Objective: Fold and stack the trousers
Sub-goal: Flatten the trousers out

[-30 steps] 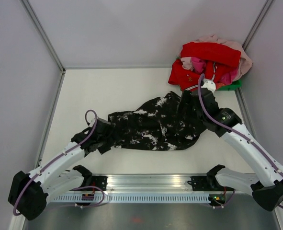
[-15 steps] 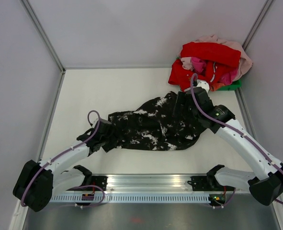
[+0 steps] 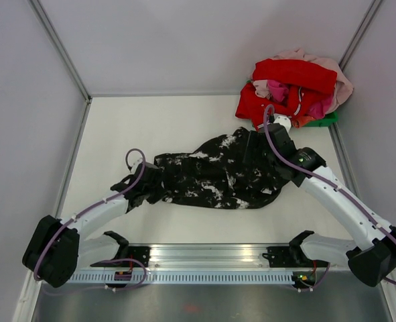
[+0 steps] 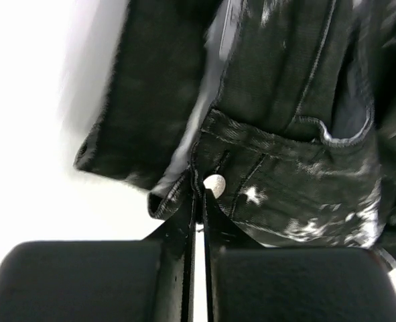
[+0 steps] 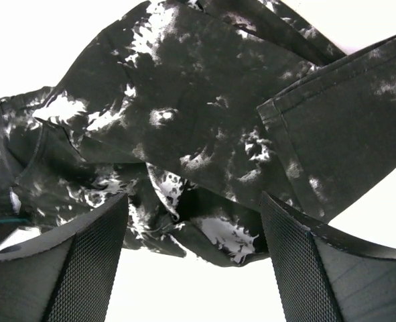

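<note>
You face a white tabletop [image 3: 151, 127] boxed in by pale grey panels [image 3: 204, 40] at the top and sides of the frame. Metal struts [image 3: 59, 50] mark the corners, and an aluminium rail [image 3: 211, 258] crosses the bottom.

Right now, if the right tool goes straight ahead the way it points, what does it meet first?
The black, white-splattered trousers: a crumpled fold lies right ahead of the open right tool. How near is unclear.

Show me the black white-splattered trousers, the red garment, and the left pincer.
black white-splattered fabric trousers [image 3: 211, 176], top view, middle of the fabric.
red garment with white trim [image 3: 295, 72], top view, upper fold.
left pincer [image 4: 199, 201], left wrist view, between shut fingertips.
</note>
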Tool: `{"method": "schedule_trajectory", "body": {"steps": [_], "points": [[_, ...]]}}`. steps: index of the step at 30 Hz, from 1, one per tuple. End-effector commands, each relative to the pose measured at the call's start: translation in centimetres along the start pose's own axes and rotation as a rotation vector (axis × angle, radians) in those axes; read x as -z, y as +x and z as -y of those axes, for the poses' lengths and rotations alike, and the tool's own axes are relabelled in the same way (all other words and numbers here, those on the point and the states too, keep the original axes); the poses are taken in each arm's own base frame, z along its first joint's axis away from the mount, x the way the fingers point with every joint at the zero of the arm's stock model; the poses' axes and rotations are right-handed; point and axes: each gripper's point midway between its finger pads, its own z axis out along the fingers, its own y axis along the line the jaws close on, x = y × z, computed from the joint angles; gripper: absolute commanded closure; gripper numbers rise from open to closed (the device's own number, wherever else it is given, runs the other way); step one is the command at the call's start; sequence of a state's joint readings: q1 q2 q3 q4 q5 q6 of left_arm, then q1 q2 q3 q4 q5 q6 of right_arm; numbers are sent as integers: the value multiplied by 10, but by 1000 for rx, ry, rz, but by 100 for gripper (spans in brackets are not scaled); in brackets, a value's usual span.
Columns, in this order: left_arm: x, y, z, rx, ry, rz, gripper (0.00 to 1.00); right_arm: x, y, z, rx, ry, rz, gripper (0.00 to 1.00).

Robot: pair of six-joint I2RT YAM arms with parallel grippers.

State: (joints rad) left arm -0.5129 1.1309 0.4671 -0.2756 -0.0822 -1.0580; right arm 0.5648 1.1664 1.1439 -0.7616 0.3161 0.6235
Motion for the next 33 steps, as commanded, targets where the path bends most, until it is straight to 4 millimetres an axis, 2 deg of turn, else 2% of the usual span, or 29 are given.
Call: {"method": "schedule_trajectory", "body": {"steps": [1,2,3,4,5,6,7,8,9,10,11,13,14,16,18,21,22,24,25,29,30,31,33], "points": [[14,-53,29,-52,11,155,98,-5,-3,3,-14,17,28,16],[33,-80,47,-35,47,219,98,-6,-2,5,-13,23,30,16],[46,-91,42,-60,9,247,98,-8,1,7,-13,26,28,16],[71,-116,62,-58,46,314,98,-8,2,6,-14,22,30,16],[96,-140,62,-49,43,403,98,-10,5,7,-13,22,23,15],[116,-155,64,-88,29,450,98,-10,4,5,-10,9,29,15],[152,-174,72,-91,27,508,98,-11,5,2,-5,-6,24,15],[174,-193,64,-81,-31,581,98,-13,5,0,-1,-15,26,15],[197,-204,62,-112,-59,625,98,-13,3,-2,-2,-25,28,15],[230,-213,64,-113,-77,670,98,-16,5,-7,6,-43,16,15],[247,-222,56,-112,-132,718,98,-17,6,-10,24,-59,13,14],[278,-225,46,-116,-189,742,98,-22,4,-17,34,-87,13,11],[285,-226,40,-109,-223,753,98,-24,7,-23,48,-118,-1,9],[288,-220,32,-90,-242,737,98,-32,8,-32,74,-146,-10,7],[276,-204,22,-76,-260,667,98,-39,12,-41,85,-189,-24,7],[238,-173,0,-37,-310,542,98,-56,26,-47,83,-212,-62,7],[219,-159,-15,-35,-354,484,98,-66,35,-46,83,-202,-90,7],[204,-139,-29,35,-368,434,98,-76,48,-43,86,-184,-129,7],[190,-126,-45,48,-413,397,98,-84,57,-39,81,-158,-157,8],[184,-111,-67,134,-438,420,98,-102,85,-34,81,-156,-223,8],[185,-111,-69,164,-437,433,98,-105,85,-41,76,-185,-220,9],[187,-110,-73,168,-452,435,98,-110,95,-45,76,-207,-258,10],[188,-111,-77,173,-471,445,98,-110,102,-64,86,-283,-286,13]]}}
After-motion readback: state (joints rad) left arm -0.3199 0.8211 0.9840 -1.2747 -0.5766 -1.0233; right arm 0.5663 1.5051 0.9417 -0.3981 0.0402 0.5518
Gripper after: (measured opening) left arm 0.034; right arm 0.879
